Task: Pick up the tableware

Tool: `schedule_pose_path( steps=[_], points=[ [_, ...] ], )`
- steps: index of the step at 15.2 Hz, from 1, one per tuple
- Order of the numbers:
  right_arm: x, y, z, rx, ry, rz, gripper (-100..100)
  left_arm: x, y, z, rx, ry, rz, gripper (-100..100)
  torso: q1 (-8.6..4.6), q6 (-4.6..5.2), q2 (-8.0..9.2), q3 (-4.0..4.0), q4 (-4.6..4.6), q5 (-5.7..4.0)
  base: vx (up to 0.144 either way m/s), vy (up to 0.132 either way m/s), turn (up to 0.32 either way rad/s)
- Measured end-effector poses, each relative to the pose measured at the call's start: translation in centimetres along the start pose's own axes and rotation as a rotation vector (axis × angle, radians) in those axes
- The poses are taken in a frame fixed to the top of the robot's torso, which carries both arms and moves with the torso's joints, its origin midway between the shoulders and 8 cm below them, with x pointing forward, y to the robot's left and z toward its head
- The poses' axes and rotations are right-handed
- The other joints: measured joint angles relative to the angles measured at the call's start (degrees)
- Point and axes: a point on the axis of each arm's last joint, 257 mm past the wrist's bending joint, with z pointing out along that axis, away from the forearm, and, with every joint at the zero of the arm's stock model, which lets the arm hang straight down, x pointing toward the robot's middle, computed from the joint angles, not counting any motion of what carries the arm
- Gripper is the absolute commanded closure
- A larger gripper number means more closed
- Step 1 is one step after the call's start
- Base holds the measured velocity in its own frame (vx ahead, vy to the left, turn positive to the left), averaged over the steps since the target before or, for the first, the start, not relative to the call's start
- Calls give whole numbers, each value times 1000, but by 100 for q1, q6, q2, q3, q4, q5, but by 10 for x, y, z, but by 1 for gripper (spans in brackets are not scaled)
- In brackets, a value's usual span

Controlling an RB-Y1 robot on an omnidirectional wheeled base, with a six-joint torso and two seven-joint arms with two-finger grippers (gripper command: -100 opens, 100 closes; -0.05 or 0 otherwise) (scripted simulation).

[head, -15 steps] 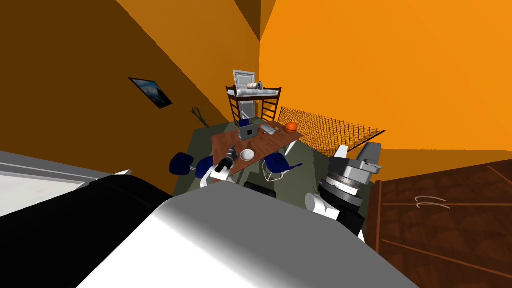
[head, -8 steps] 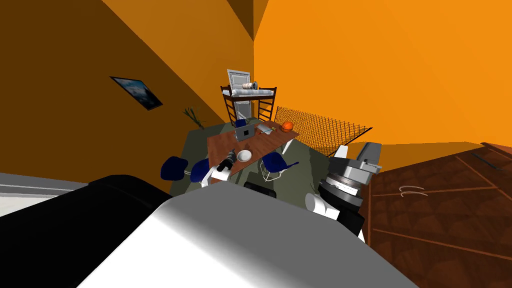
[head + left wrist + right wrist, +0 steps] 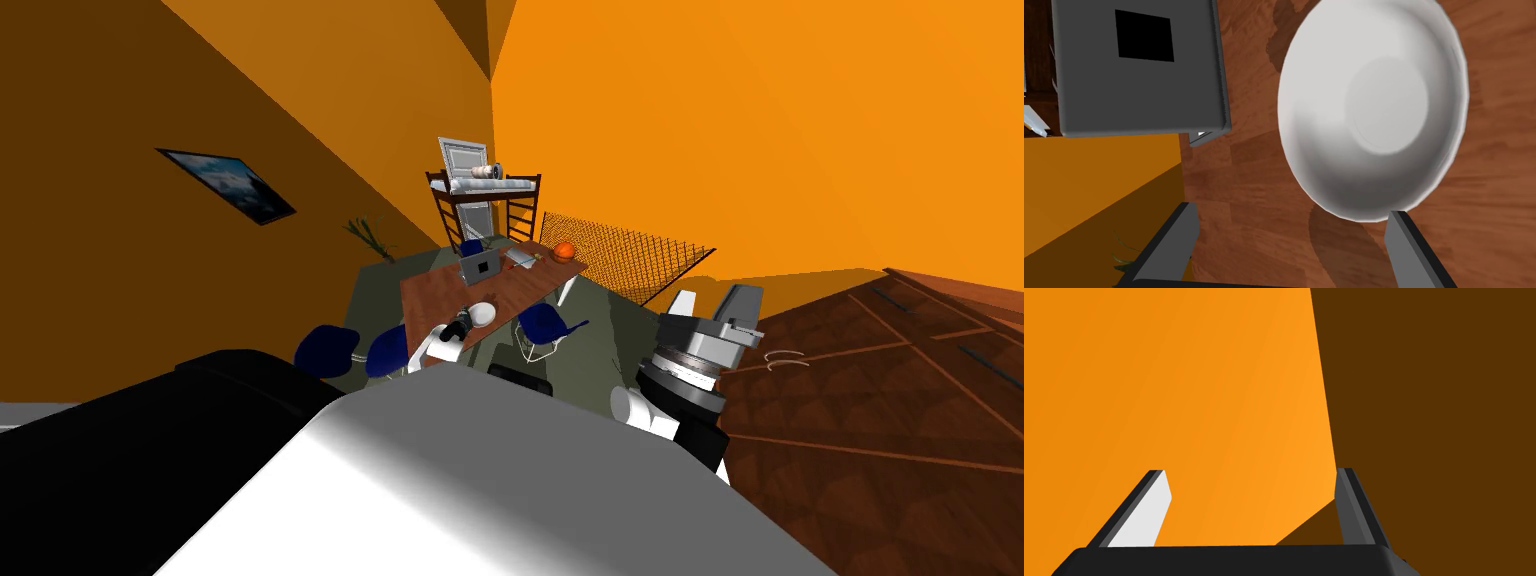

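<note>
The left tool (image 3: 1292, 210), fingers apart, hovers by the white bowl (image 3: 1374, 110) on the wooden surface (image 3: 1249, 200) at about twelve o'clock ahead, so I judge it should straddle the near rim squarely before pinching; the right tool (image 3: 1250, 470) hangs, fingers spread, at two o'clock.

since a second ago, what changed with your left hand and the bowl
I turned right, so the room slid left in the head view. My left gripper closed in on the white bowl, fingers open, nothing grasped. The bowl and grey laptop kept their places on the table; the right gripper stays raised, open.
</note>
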Motion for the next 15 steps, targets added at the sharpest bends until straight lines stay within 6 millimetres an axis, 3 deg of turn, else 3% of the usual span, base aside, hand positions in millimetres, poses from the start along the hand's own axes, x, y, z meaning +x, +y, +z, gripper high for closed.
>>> schedule_pose_path(
  steps=[15],
  points=[
    [0, 0, 0, 0, 0, 0, 0, -43, 78, 1, -253, -188, -87, -100, 4, -1, 0, 0, 0, 1, 29, -6, -118]
  ],
)
